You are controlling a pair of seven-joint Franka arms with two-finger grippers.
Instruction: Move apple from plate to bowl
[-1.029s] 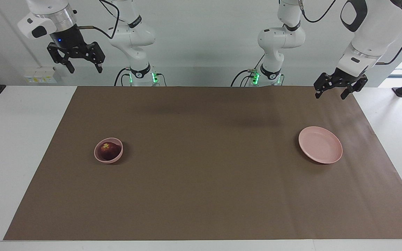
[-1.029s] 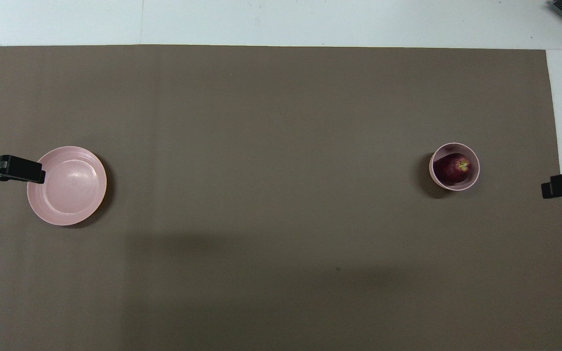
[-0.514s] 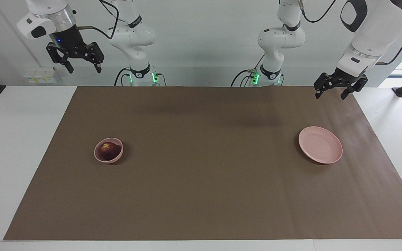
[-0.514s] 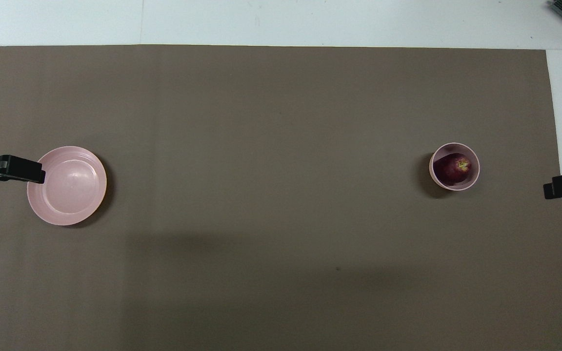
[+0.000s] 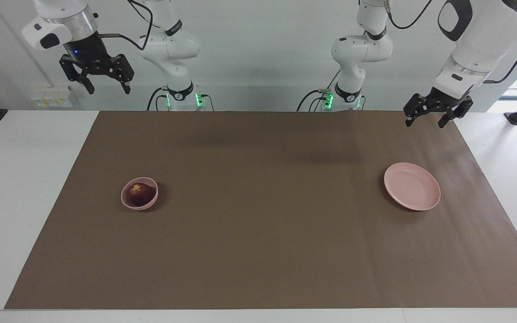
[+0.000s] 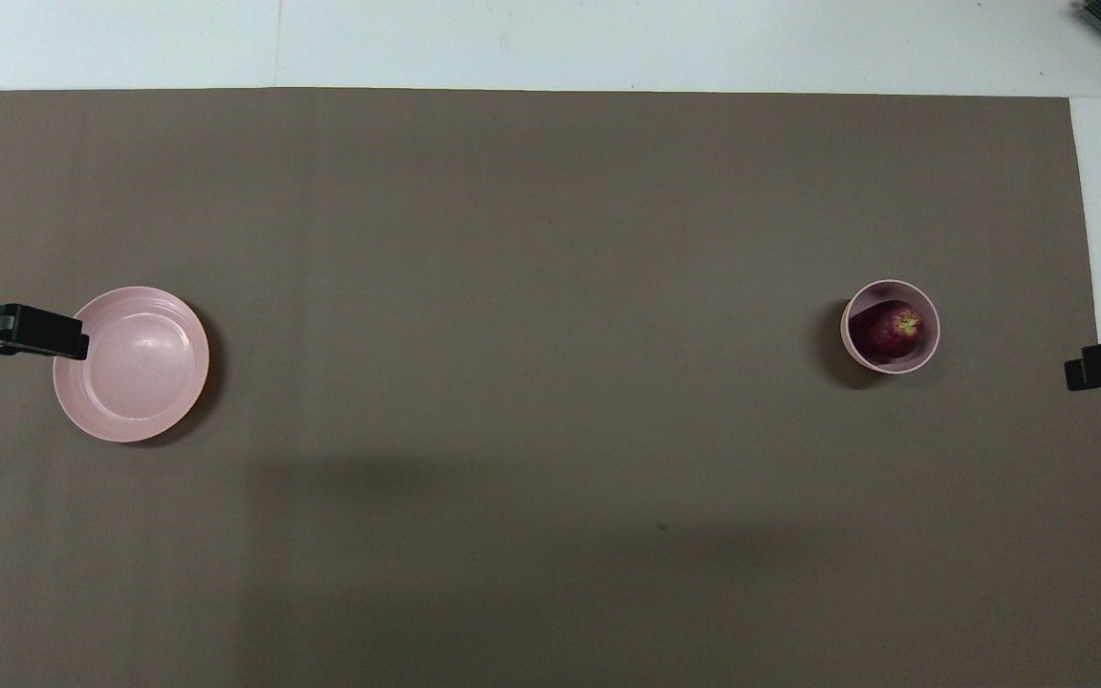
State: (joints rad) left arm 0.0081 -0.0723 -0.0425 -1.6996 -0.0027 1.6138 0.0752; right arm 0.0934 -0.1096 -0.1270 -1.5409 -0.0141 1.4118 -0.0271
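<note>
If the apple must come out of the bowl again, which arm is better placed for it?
Probably the right arm. The apple lies in the bowl at the right arm's end of the table, and the right gripper hangs open at that end. The left gripper, also open, is up near the plate.

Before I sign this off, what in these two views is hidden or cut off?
- Underside of the apple: both views, hidden by the bowl wall.
- Left claw: overhead view, frame edge leaves one dark tip.
- Right claw: overhead view, likewise cut off.
- Plate rim: overhead view, that tip overlaps it.
</note>
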